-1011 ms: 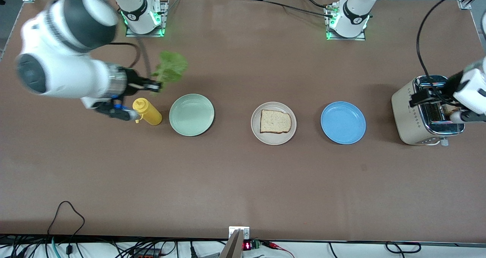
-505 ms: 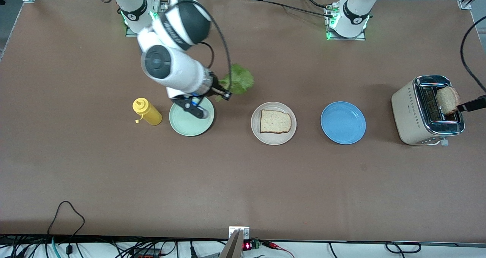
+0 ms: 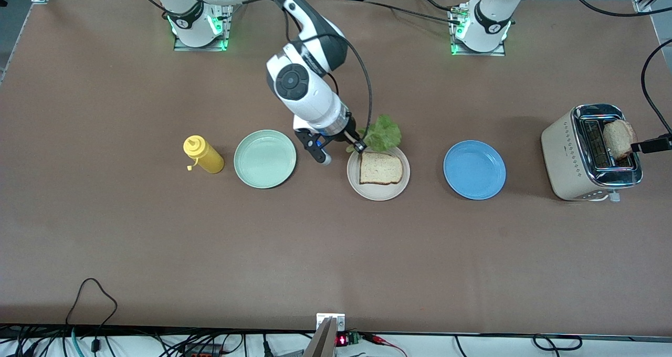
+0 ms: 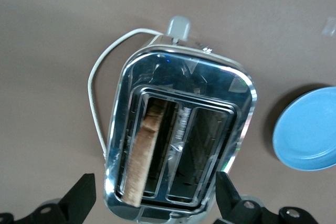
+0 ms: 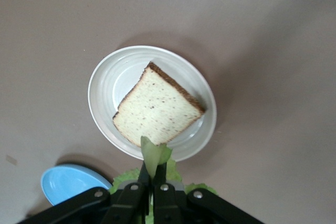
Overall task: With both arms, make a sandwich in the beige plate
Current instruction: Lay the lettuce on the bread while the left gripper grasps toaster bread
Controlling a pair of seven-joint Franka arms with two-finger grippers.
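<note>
The beige plate (image 3: 378, 191) holds one bread slice (image 3: 381, 168) in the middle of the table. My right gripper (image 3: 359, 147) is shut on the stem of a green lettuce leaf (image 3: 382, 134), over the plate's rim toward the robots' bases. In the right wrist view the gripper (image 5: 154, 179) pinches the lettuce (image 5: 155, 156) just short of the bread (image 5: 157, 111) on the plate (image 5: 105, 85). My left gripper (image 4: 152, 203) is open and high over the toaster (image 4: 231, 93). A second bread slice (image 4: 143, 156) stands in one slot, also seen in the front view (image 3: 619, 138).
A yellow squeeze bottle (image 3: 203, 155) and a mint-green plate (image 3: 265, 159) lie toward the right arm's end. A blue plate (image 3: 474, 169) lies between the beige plate and the toaster (image 3: 569, 157). The toaster's white cord (image 4: 97, 93) curls beside it.
My right arm swung the lettuce from beside the yellow bottle, past the green plate, to the beige plate. My left gripper came lower over the toaster, leaving the slice standing in the slot.
</note>
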